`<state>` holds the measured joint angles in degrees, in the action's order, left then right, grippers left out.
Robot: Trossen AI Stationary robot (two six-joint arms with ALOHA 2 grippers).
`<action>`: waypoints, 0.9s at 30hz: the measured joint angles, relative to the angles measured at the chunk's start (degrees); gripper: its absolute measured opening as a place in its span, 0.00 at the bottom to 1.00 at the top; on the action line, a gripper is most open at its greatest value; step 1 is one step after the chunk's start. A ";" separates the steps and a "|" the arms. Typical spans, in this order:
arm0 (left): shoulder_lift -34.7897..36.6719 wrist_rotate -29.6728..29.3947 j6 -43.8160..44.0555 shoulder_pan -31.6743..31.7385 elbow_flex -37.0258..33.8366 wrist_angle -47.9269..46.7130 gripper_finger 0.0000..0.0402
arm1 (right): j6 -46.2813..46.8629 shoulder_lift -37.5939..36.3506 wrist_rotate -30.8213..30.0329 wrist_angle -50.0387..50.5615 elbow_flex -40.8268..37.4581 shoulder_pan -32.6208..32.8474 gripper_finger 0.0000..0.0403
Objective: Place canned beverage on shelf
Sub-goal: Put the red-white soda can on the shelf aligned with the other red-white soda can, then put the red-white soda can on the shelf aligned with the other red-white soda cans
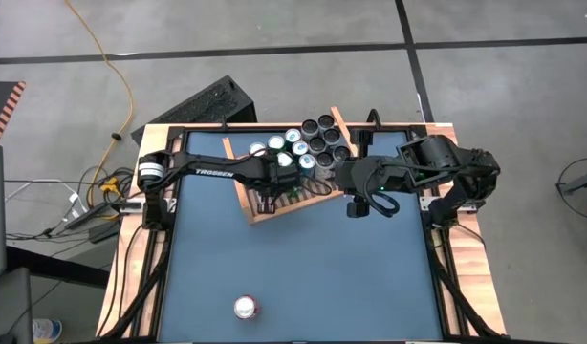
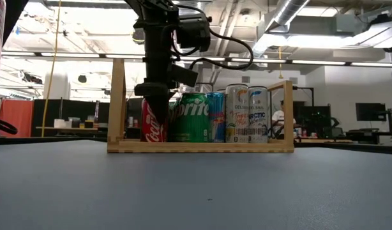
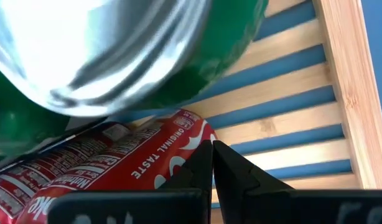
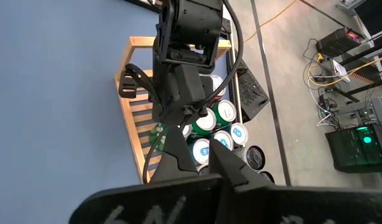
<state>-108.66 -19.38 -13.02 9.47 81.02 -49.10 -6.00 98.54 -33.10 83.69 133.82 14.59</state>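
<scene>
Hovering left gripper [image 3: 212, 163]: fingers pressed together, holding nothing, tips just above the red cola can [image 3: 110, 163] inside the shelf.
Red cola can: stood upright at the shelf's open end, beside a green Sprite can [image 2: 193, 117].
Shelf [image 2: 200, 146]: light wooden rack with slatted base, set at an angle at the table's far side; bare slats [image 3: 284, 118] showed next to the cola can.
Other cans: silver and black ones [image 1: 319, 137] filled the shelf's far part.
Right gripper [image 1: 357, 207]: shut and empty, held above the blue table [image 1: 303, 268] just beside the shelf.
Loose can [image 1: 246, 308]: 1 stood alone near the table's front edge, well apart from the shelf.
</scene>
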 joint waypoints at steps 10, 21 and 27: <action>1.32 1.87 1.32 -3.21 7.56 -5.88 0.00 | -0.44 0.00 0.03 -0.15 -0.02 -0.04 0.00; 21.73 14.67 9.62 -11.03 18.29 -19.83 0.00 | -2.78 -0.59 3.70 -0.61 -0.07 1.38 0.00; 34.64 19.69 27.57 -21.19 16.77 -20.02 0.05 | -3.57 -0.55 9.10 -0.81 -0.07 0.85 0.02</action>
<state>-74.02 0.31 14.55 -11.71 97.79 -69.12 -9.57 98.00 -24.00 82.88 133.75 15.44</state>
